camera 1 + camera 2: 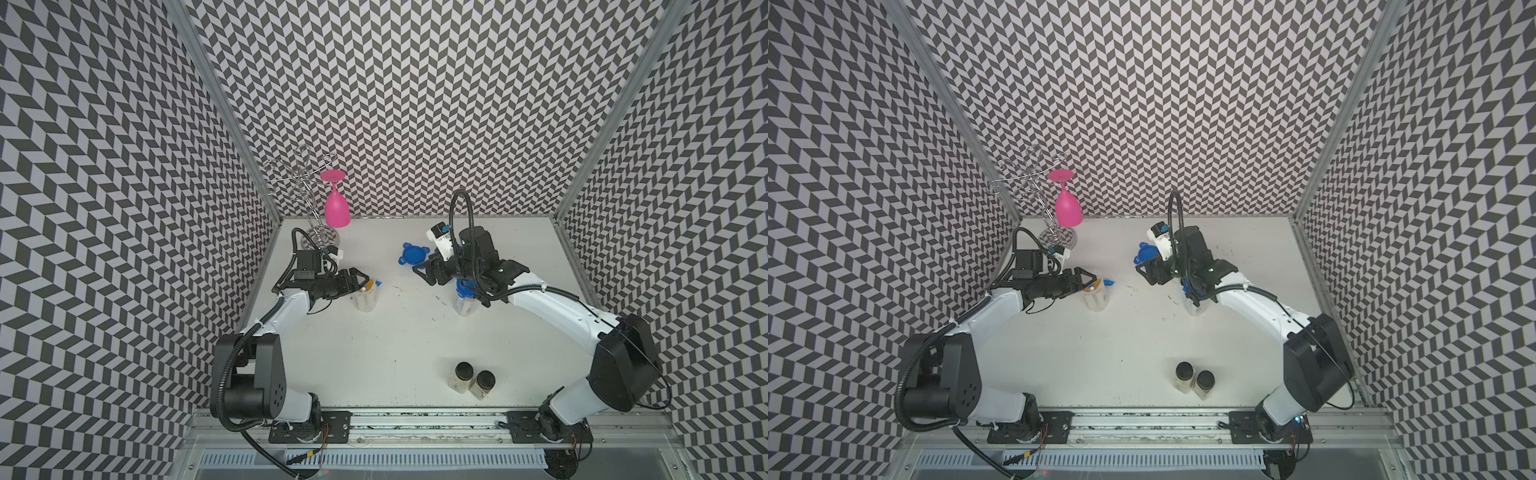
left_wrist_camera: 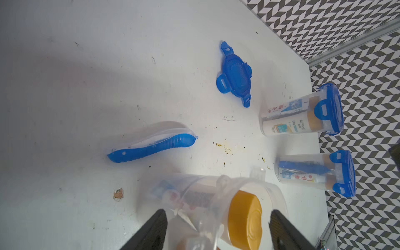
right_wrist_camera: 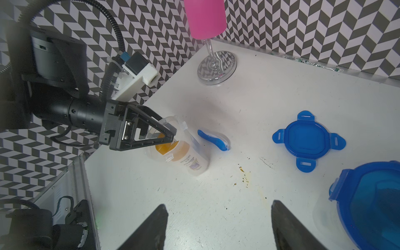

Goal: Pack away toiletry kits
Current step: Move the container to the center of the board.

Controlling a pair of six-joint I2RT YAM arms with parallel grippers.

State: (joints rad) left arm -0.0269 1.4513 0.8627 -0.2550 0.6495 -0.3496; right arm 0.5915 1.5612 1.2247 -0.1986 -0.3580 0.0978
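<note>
An open clear tub (image 1: 365, 300) (image 2: 218, 184) stands at the table's left, holding a white bottle with a gold cap (image 2: 244, 218) (image 3: 164, 148) and a blurred toothpaste tube. My left gripper (image 1: 362, 277) (image 2: 216, 218) (image 3: 172, 135) hovers open over its mouth, gripping nothing. A blue toothbrush (image 2: 151, 146) (image 3: 214, 140) lies on the table just beyond the tub. A loose blue lid (image 1: 409, 253) (image 3: 307, 140) lies mid-table. Two lidded, filled tubs (image 2: 303, 112) (image 2: 316, 173) stand under my right arm. My right gripper (image 1: 420, 270) (image 3: 218, 216) is open over bare table.
A pink wine glass (image 1: 336, 203) hangs upside down on a wire rack (image 1: 320, 237) at the back left corner. Two black-capped jars (image 1: 463, 374) (image 1: 484, 382) stand near the front right. Brown stains (image 3: 243, 175) mark the table's middle.
</note>
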